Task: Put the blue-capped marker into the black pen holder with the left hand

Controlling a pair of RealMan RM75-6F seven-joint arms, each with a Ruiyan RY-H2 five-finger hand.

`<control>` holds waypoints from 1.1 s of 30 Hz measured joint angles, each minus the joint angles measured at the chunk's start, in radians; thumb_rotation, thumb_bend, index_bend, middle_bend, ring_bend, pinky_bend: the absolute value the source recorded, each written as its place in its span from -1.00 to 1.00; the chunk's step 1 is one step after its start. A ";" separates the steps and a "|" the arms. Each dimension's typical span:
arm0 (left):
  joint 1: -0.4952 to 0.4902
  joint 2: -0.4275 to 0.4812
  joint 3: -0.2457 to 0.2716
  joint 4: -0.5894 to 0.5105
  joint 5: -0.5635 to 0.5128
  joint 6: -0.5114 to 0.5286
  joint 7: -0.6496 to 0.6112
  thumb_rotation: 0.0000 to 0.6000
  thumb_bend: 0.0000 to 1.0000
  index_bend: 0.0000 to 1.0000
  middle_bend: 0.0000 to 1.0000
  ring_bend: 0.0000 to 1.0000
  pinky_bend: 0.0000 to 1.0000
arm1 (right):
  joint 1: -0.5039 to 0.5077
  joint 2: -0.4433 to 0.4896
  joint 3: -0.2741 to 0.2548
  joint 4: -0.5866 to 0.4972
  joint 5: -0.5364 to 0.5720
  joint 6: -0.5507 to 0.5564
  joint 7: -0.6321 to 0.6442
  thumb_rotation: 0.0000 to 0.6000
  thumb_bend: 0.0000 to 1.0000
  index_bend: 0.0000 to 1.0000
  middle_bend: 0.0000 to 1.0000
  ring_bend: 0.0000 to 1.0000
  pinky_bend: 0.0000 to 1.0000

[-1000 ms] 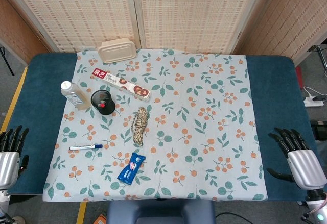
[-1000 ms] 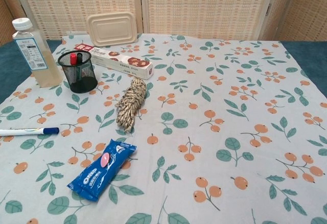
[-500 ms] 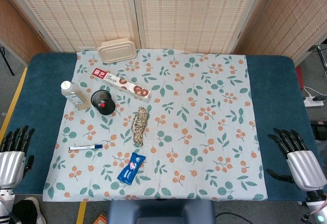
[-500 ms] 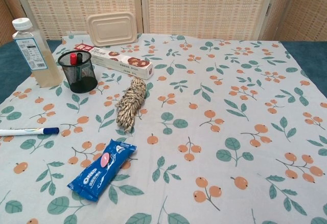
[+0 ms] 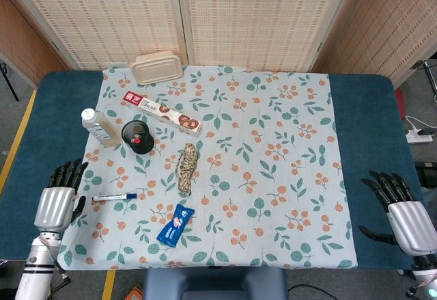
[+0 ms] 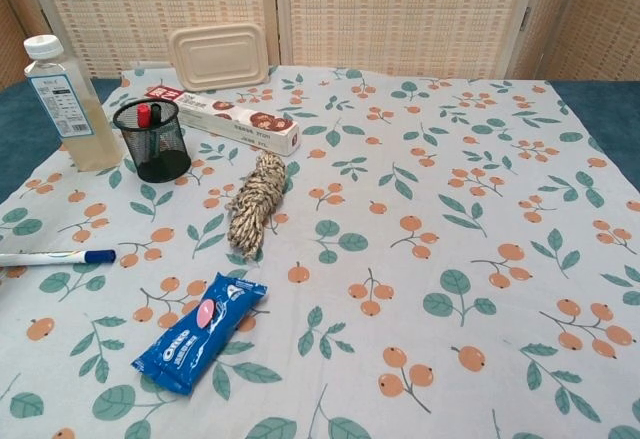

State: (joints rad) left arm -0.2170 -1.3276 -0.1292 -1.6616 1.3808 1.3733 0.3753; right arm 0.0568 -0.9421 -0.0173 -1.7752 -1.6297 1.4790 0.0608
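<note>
Bright even light, soft shadows, sharp focus; source perhaps overhead.

Marker [image 6: 55,257] barrel's end beyond chest view's left edge.

A: What lies nearest the left hand [image 5: 54,204]?
B: The white marker with a blue cap, off to its right on the floral cloth [image 5: 287,177]. Ahead of the blue Oreo pack, further from the hand, lies a coil of rope [image 5: 186,168].
A: And straight ahead of the hand?
B: A clear bottle [image 5: 100,126] with a white cap, standing upright. Further ahead and to the right a long red biscuit box [image 5: 162,112] lies slantwise, and past it sits a beige lidded container [image 5: 156,66] at the cloth's far edge.
</note>
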 measured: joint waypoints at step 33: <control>-0.074 -0.395 0.013 0.206 -0.170 -0.034 0.242 1.00 -0.19 -0.45 -0.40 -0.85 -0.70 | 0.001 0.006 0.008 0.013 0.024 -0.006 0.030 1.00 -1.00 -0.67 -0.88 -0.85 -0.99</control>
State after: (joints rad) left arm -0.2908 -1.7229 -0.1162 -1.4557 1.2103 1.3390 0.6175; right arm 0.0576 -0.9363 -0.0096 -1.7620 -1.6059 1.4732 0.0912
